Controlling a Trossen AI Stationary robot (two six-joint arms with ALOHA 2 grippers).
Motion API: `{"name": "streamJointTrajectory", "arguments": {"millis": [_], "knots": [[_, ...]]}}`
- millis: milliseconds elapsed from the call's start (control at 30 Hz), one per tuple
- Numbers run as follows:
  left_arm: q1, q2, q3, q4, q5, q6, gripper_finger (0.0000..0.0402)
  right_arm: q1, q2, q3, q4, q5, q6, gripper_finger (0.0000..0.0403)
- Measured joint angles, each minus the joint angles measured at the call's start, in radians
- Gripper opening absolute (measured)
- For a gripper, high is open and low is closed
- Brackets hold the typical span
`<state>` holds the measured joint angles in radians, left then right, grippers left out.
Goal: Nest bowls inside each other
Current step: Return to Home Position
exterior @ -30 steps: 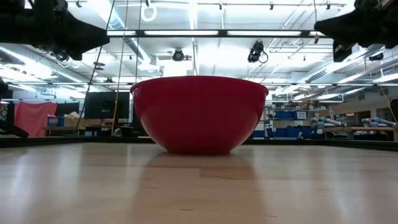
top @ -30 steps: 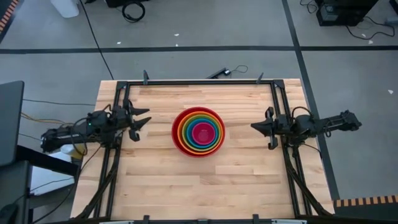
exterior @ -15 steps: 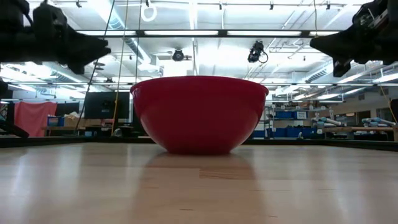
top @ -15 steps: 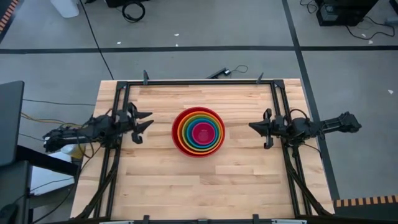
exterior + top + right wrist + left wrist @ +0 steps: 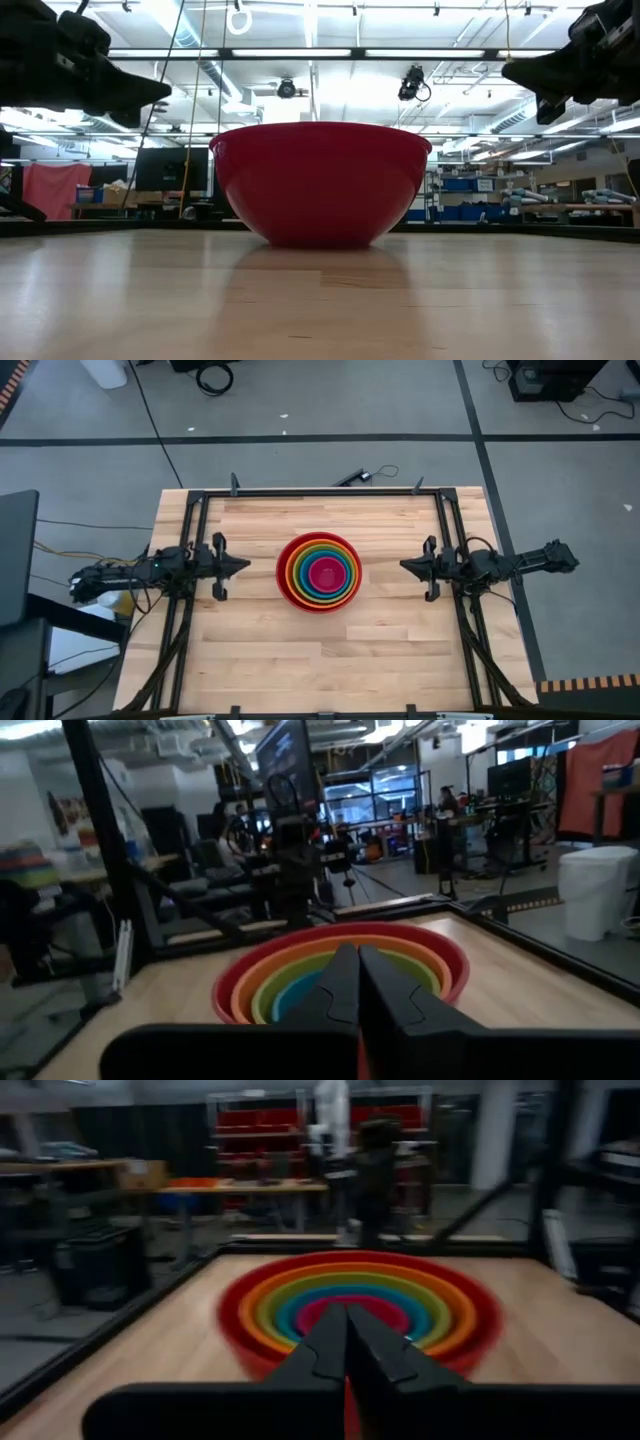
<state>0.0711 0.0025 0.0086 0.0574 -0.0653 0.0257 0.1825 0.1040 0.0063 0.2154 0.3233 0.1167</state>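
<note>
The bowls [image 5: 319, 571] stand nested at the table's middle: red outermost, then orange, green and blue, with pink in the centre. The red bowl [image 5: 320, 182] rests by its base on the wood. My left gripper [image 5: 245, 566] hovers shut to the left of the stack, pointing at it. Its shut fingers show before the bowls [image 5: 360, 1300] in the left wrist view. My right gripper [image 5: 405, 565] hovers shut to the stack's right, and the bowls [image 5: 340, 965] lie beyond its fingers in the right wrist view.
A black metal frame [image 5: 320, 492] runs along the table's far edge and down both sides by the arm bases. Bare wood lies all around the bowls, widest toward the near edge [image 5: 320, 670].
My left gripper has shut its spread fingers. It has sunk a little and moved slightly toward the table's near edge. My right gripper has sunk slightly. The bowls have stayed where they were.
</note>
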Motion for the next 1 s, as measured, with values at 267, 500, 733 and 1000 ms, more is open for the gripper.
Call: {"name": "streamJointTrajectory", "arguments": {"millis": [267,500,733,1000], "knots": [[0.011,0.003,0.000,0.010,0.083,0.002,0.0003,0.000,0.005,0.000,-0.028,-0.001,-0.009,0.0020],[0.011,0.004,0.000,-0.001,0.081,-0.019,0.0019,0.000,0.005,0.000,-0.027,-0.003,-0.004,0.0023],[0.010,0.004,0.000,-0.002,0.078,-0.125,0.0022,0.000,0.005,0.000,-0.020,0.008,0.019,0.0024],[0.010,0.004,-0.001,-0.002,0.078,-0.128,0.0023,0.000,0.005,0.000,0.037,0.022,0.171,0.0023]]}}
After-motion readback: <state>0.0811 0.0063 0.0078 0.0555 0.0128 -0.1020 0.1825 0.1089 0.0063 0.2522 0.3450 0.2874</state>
